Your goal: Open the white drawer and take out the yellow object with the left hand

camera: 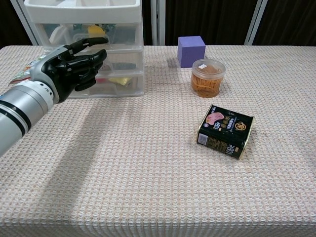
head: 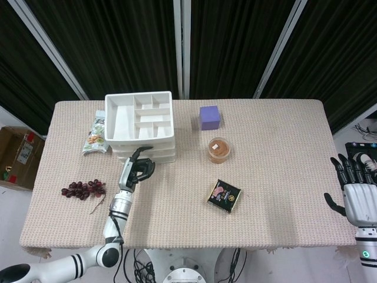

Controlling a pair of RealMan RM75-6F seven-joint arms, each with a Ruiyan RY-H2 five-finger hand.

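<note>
The white drawer unit (head: 140, 127) stands at the back left of the table, its clear-fronted drawers (camera: 94, 54) closed. A yellow object (camera: 96, 30) shows through the top drawer front, and another yellow piece (camera: 118, 80) through the bottom one. My left hand (camera: 74, 66) reaches up to the middle drawer front with its fingers pointing at it and slightly curled, holding nothing. From above, the left hand (head: 136, 171) has its fingertips at the unit's front edge; whether they touch it I cannot tell. My right hand (head: 356, 188) hangs off the table's right edge with its fingers spread.
A purple cube (camera: 191, 50) and a jar of rubber bands (camera: 208, 77) stand right of the drawers. A black can (camera: 225, 131) lies mid-table. Grapes (head: 82, 188) and a snack packet (head: 95, 135) lie to the left of the arm.
</note>
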